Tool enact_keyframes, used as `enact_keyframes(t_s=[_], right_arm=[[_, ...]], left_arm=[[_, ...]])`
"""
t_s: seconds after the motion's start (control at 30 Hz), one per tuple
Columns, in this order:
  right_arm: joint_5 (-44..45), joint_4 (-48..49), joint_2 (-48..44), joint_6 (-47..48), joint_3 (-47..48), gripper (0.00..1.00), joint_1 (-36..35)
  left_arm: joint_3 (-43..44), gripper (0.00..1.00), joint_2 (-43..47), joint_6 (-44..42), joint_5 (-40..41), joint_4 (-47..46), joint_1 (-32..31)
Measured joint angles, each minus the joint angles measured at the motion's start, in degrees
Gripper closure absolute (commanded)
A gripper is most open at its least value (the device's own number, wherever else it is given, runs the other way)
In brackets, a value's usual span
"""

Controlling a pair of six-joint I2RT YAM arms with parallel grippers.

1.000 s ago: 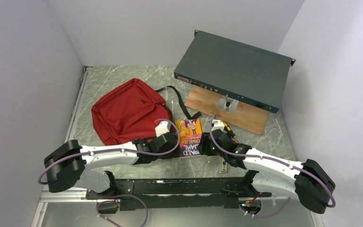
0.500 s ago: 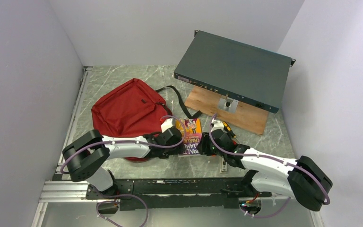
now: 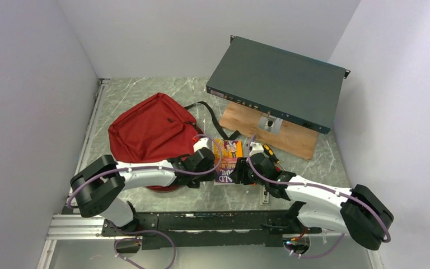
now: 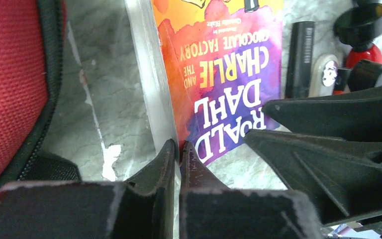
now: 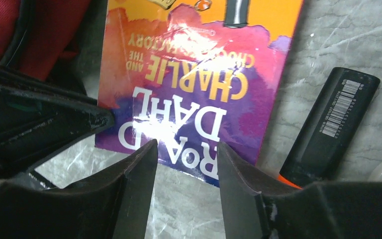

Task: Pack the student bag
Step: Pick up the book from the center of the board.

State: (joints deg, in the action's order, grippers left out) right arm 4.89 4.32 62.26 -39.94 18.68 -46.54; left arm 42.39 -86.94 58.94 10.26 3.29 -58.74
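Left fingers [image 4: 164, 164] just closed from wide just beside the near-left corner of the book [image 4: 224, 74]. Right fingers [image 5: 134, 169] are held spread over its near edge. The bag [image 3: 148, 131] is seen flat toward the left edge of the desk [image 3: 123, 95], just beside the book. Lift judged next.

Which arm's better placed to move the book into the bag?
Left arm, probably: its jaws look closed beside a near corner of the book, and the student bag lies on that side. The right arm has open jaws over the book's near edge.
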Motion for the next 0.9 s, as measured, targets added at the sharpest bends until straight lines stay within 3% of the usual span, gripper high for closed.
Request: enact_keyframes(t_s=[0.1, 0.23, 0.4, 0.53, 0.73, 0.9], right_arm=[[-0.8, -2.1, -2.1, 0.9, 0.0, 0.35, 0.0], [-1.5, -5.2, -6.3, 2.6, 0.0, 0.28, -0.1], [-0.9, -9.9, -11.9, 2.1, 0.0, 0.09, -0.2], [-0.9, -12.5, -15.6, -1.0, 0.4, 0.08, 0.0], [-5.1, -11.1, -13.7, -9.8, 1.0, 0.08, 0.7], [-8.4, -4.0, -14.1, -20.1, -3.2, 0.09, 1.5]], left_arm=[[0.8, 1.00, 0.7, -1.4, -0.3, -0.1, 0.0], [2.1, 1.00, 1.1, -2.9, -0.4, 0.9, -0.1], [1.4, 1.00, 5.2, -3.8, -0.3, 1.9, -0.1], [-1.0, 1.00, 11.5, -3.9, -0.2, 1.9, -0.2], [-5.1, 1.00, 18.0, -3.5, -1.0, 1.3, 0.0], [-8.2, 1.00, 21.9, -2.1, -1.6, 0.3, 0.3]])
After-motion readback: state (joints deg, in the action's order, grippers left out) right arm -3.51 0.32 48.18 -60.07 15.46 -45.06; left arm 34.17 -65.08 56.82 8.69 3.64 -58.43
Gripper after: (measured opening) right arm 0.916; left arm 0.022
